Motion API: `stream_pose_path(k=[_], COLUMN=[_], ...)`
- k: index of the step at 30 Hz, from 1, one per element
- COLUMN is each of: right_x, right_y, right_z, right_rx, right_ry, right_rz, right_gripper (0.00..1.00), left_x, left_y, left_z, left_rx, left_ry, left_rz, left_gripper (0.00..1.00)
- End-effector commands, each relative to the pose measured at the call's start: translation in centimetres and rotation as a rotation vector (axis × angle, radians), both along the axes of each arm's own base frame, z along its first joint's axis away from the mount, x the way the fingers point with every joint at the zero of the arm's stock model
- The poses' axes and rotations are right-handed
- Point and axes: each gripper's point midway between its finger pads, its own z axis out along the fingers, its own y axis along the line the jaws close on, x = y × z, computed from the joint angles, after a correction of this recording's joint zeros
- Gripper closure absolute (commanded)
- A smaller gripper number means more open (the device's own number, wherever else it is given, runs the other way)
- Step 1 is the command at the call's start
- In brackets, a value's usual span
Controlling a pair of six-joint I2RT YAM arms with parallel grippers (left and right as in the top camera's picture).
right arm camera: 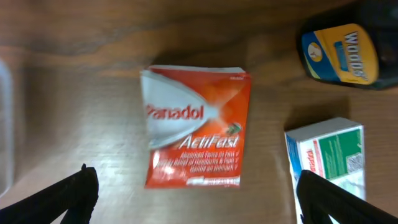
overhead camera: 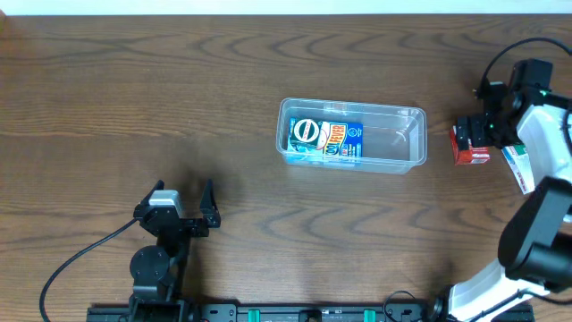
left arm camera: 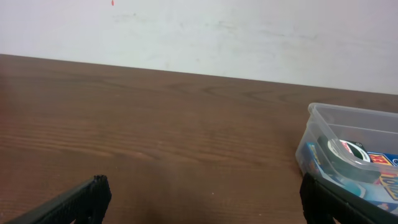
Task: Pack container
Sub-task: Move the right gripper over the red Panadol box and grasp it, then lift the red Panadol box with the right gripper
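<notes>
Mid-desk from overhead: the container (overhead camera: 393, 143), long sides running 9 to 3 o'clock. Holds, in its 9 o'clock half, a blue box (overhead camera: 344, 141) lying flat with a tape roll (overhead camera: 305, 133) on top of it.

Well apart at 8 o'clock from the tub: the left hand (overhead camera: 186, 186), pointing toward 12, spread wide and gripping nothing. Puts the container at about 2 o'clock from that hand. Looks out, through the left wrist camera, over bare desk (left arm camera: 155, 143) between the two fingertips, with the tub's near corner off at 3 o'clock and the roll visible through the clear wall.

Near the container's 3 o'clock end, not touching it: the right hand (right arm camera: 196, 202), poised above a red box (right arm camera: 198, 127). Stands wide open too, one finger low at 8 o'clock and the other low at 4 o'clock in its wrist view, nothing between them but the box's lower edge and desk. Holds the fingertips clear of the desk. Reads "Panadol ActiFast" on the red box, flat on the wood. Shows a dark bottle (right arm camera: 341, 53) with a blue-and-yellow label at 2 o'clock from that box, apart from it, and a white box (right arm camera: 326, 155) with green and red print near it at 4 o'clock, not touching.
</notes>
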Motion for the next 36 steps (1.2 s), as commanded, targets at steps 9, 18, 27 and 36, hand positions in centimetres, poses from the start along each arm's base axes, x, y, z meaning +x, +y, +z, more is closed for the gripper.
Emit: stream_pose_path(k=[9, 18, 27, 36], right_x=[1.2, 1.4, 1.5, 3.0], right_y=[-0.8, -0.6, -0.6, -0.6], right_z=[-4.4, -5.3, -5.3, -1.7], right_rx=[0.017, 0.033, 0.036, 0.045], right_ry=[0.046, 0.05, 0.047, -0.023], right_rz=[-0.049, -0.046, -0.061, -0.146], right_gripper=[0.01, 0.17, 0.37, 0.39], left_x=[-0.1, -0.1, -0.1, -0.1], left_y=[0.0, 0.0, 0.0, 0.0], left_z=[-1.6, -1.6, -1.6, -1.6], left_rx=[0.018, 0.018, 0.018, 0.018], left_ry=[0.053, 0.053, 0.053, 0.053], left_rz=[0.0, 0.0, 0.0, 0.0], left_gripper=[0.02, 0.02, 0.02, 0.02])
